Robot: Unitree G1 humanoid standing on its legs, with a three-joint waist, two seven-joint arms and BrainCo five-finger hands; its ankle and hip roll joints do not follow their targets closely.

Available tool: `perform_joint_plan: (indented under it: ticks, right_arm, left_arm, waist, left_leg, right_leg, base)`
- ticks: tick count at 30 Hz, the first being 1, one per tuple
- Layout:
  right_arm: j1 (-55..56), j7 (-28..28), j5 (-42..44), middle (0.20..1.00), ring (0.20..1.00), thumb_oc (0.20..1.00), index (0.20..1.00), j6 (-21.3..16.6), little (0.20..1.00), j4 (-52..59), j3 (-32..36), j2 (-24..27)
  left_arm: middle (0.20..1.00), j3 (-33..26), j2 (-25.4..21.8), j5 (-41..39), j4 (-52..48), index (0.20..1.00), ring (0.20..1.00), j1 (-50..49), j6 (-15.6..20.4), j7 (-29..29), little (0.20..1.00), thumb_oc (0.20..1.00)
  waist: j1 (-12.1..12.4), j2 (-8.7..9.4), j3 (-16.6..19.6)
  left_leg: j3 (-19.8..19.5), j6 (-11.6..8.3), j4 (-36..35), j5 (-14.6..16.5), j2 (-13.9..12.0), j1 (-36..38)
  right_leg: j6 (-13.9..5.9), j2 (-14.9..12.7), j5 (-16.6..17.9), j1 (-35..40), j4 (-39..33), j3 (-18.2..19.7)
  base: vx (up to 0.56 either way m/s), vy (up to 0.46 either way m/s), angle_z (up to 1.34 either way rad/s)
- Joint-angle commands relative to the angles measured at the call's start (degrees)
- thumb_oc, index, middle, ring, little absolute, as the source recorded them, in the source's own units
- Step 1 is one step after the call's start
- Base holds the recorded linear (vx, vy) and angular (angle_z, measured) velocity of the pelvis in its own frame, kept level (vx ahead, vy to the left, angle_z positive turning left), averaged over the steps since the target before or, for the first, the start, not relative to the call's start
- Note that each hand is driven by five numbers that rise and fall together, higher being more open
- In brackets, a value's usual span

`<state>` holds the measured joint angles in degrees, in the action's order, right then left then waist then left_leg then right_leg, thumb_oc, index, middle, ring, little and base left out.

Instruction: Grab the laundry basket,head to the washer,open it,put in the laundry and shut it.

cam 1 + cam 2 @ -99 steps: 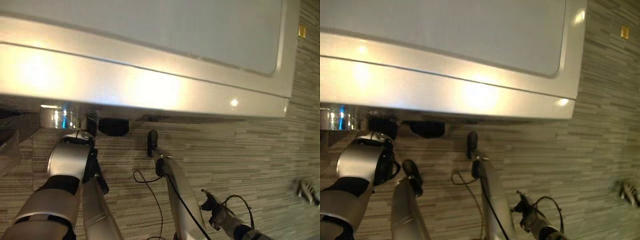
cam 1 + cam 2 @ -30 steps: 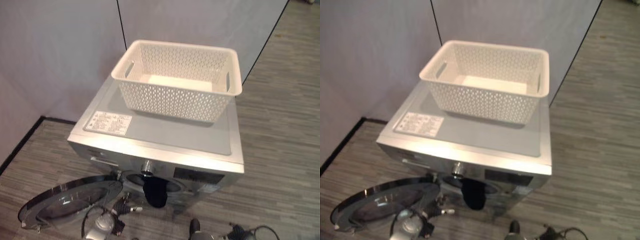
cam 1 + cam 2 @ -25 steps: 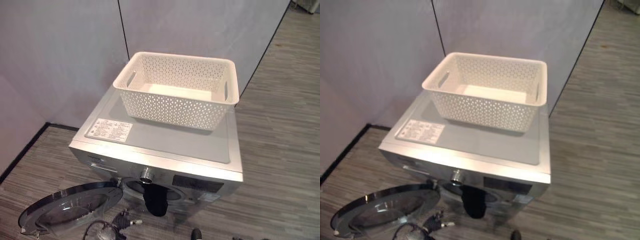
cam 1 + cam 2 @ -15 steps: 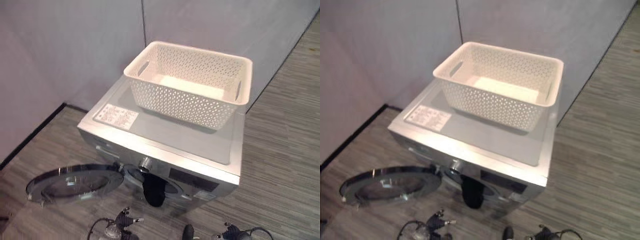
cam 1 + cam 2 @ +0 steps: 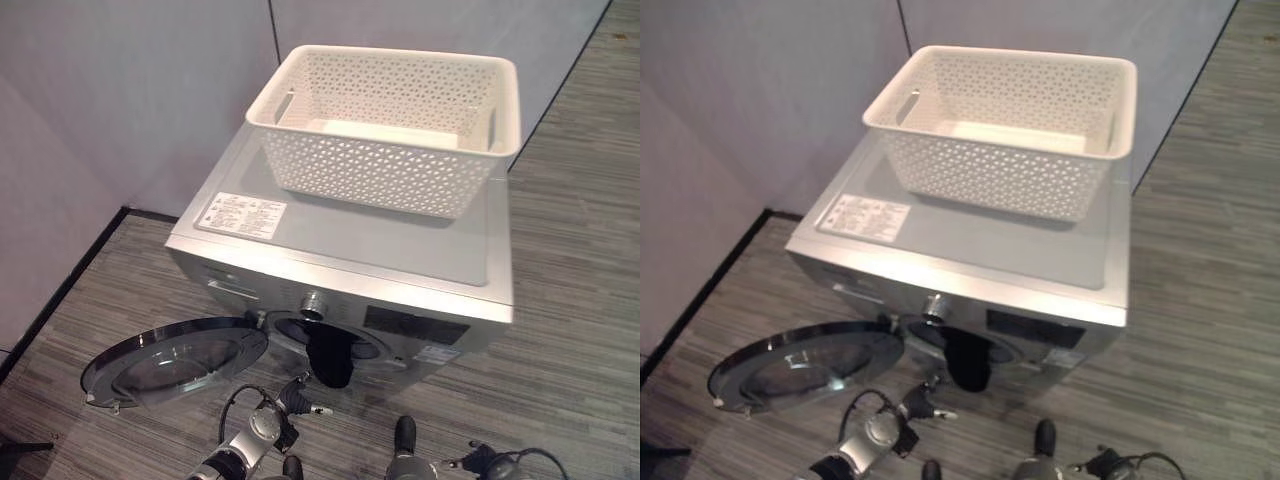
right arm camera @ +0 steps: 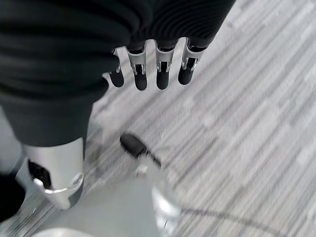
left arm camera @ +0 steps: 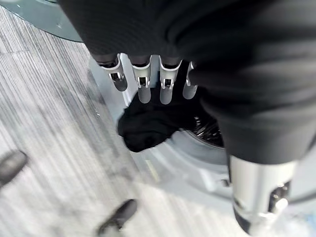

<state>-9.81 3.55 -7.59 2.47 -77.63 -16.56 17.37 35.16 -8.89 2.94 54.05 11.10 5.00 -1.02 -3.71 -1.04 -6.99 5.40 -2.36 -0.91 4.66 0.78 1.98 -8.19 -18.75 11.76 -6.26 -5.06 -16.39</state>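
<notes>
The white perforated laundry basket [image 5: 300, 135] stands on top of the silver washer [image 5: 350, 245], its white bottom bare. The round washer door [image 5: 175, 360] is swung wide open to the left. A dark piece of laundry [image 5: 330, 362] hangs out of the drum mouth over its lower rim, also seen in the left wrist view as dark cloth [image 7: 148, 126]. My left hand [image 5: 292, 400] hovers low in front of the drum, fingers [image 7: 141, 84] straight and apart from the cloth, holding nothing. My right hand [image 5: 487, 463] hangs low at the right over the floor, its fingers [image 6: 162, 74] straight.
Grey partition walls [image 5: 140, 90] stand behind and to the left of the washer. Striped grey flooring [image 5: 570, 300] spreads to the right and in front. The open door takes up the floor space at the washer's front left.
The camera has pulled back from close above the washer's top and kept shifting. The door stays open, the basket stays on top, and the dark cloth hangs from the drum as before.
</notes>
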Motion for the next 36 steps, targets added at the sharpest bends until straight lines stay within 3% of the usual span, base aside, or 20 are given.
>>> perform_joint_plan:
  ticks: [1,5,10,13,16,17,23,28,36]
  right_arm:
    - [-4.4,-0.2,0.5,1.0,1.0,1.0,1.0,-0.4,1.0,-1.2,-2.8,-0.9]
    - [-9.0,1.0,2.1,1.0,1.0,1.0,1.0,-0.6,1.0,0.1,-4.6,-1.2]
    - [-15.3,3.8,6.1,1.0,1.0,1.0,1.0,-1.0,1.0,0.4,-3.6,-0.5]
    - [-17.8,5.4,8.8,1.0,1.0,1.0,1.0,-1.6,1.0,0.5,-2.5,-0.3]
    - [-21.9,8.1,15.6,1.0,1.0,1.0,1.0,-2.9,1.0,0.0,0.7,-0.4]
    - [-22.6,8.5,16.3,1.0,1.0,1.0,1.0,-2.8,1.0,-0.5,0.6,-0.7]
    - [-29.3,10.9,19.3,1.0,1.0,1.0,1.0,-2.5,1.0,-3.0,1.3,-0.9]
    - [-35.4,12.6,21.9,1.0,1.0,1.0,1.0,-1.9,1.0,-5.2,2.4,1.4]
    - [-37.1,12.5,16.6,1.0,1.0,1.0,1.0,1.4,1.0,-9.8,0.9,4.9]
  left_arm:
    - [1.0,-1.2,0.2,2.3,0.6,1.0,1.0,3.1,1.4,-1.7,1.0,1.0]
    - [1.0,0.5,0.2,0.8,0.0,1.0,1.0,6.7,1.6,-2.9,1.0,1.0]
    - [1.0,2.8,-0.5,-3.0,-6.4,1.0,1.0,7.7,2.7,-1.8,1.0,1.0]
    - [1.0,3.5,-1.3,-5.4,-9.4,1.0,1.0,6.9,3.0,-1.1,1.0,1.0]
    - [1.0,6.7,-1.9,-6.9,-12.4,1.0,1.0,6.1,3.2,0.4,1.0,1.0]
    - [1.0,7.0,-1.7,-7.1,-12.3,1.0,1.0,5.9,3.2,0.3,1.0,1.0]
    - [1.0,8.8,-2.5,-10.0,-15.1,1.0,1.0,6.5,3.3,-0.7,1.0,1.0]
    - [1.0,9.9,-4.1,-10.8,-16.6,1.0,1.0,7.6,3.0,-1.5,1.0,1.0]
    - [1.0,9.3,-4.3,-14.3,-19.0,1.0,1.0,7.7,3.1,-2.1,1.0,1.0]
  waist:
    - [2.3,2.49,-0.3]
    - [2.9,3.5,-4.7]
    - [5.7,2.72,-8.0]
    - [7.1,1.9,-8.8]
    - [9.4,0.19,-10.3]
    - [10.3,-0.58,-10.2]
    - [12.7,-2.09,-11.0]
    - [14.2,-3.63,-11.7]
    - [15.3,-5.5,-12.3]
  left_leg:
    - [-3.1,0.28,11.3,8.9,-0.4,-4.5]
    - [-4.9,0.78,18.8,9.8,1.3,-12.8]
    - [-6.4,0.44,25.5,10.2,2.3,-23.1]
    - [-7.8,-0.07,25.6,9.0,2.2,-25.9]
    - [-11.7,-1.33,24.0,6.0,2.5,-30.6]
    - [-12.6,-1.72,23.7,7.2,1.7,-30.7]
    - [-14.8,-2.56,22.2,5.1,1.7,-35.6]
    - [-15.5,-3.09,21.8,4.1,1.5,-39.1]
    - [-15.1,-3.07,21.8,2.8,1.9,-44.2]
  right_leg:
    - [-6.12,-6.7,-1.6,-1.4,4.9,0.8]
    - [-5.68,-7.8,-0.9,-4.9,6.4,2.6]
    - [-5.3,-8.7,0.0,-9.6,7.1,1.7]
    - [-5.31,-8.7,-0.2,-11.5,7.9,0.8]
    - [-5.41,-9.0,-0.7,-12.6,7.9,-2.9]
    - [-5.87,-7.8,-2.0,-12.3,7.8,-3.0]
    - [-5.63,-7.5,-3.0,-16.4,9.2,-4.6]
    - [-5.33,-7.8,-4.6,-21.2,12.2,-4.1]
    - [-5.26,-9.0,-6.2,-29.2,17.4,-2.6]
  base:
    - [-0.16,0.138,-0.04]
    - [-0.27,0.022,0.27]
    - [-0.22,-0.037,0.35]
    - [-0.1,-0.058,0.33]
    - [-0.12,-0.179,0.38]
    - [0.01,-0.112,0.86]
    - [-0.05,-0.051,0.34]
    - [-0.05,0.013,0.11]
    - [-0.02,0.027,0.09]
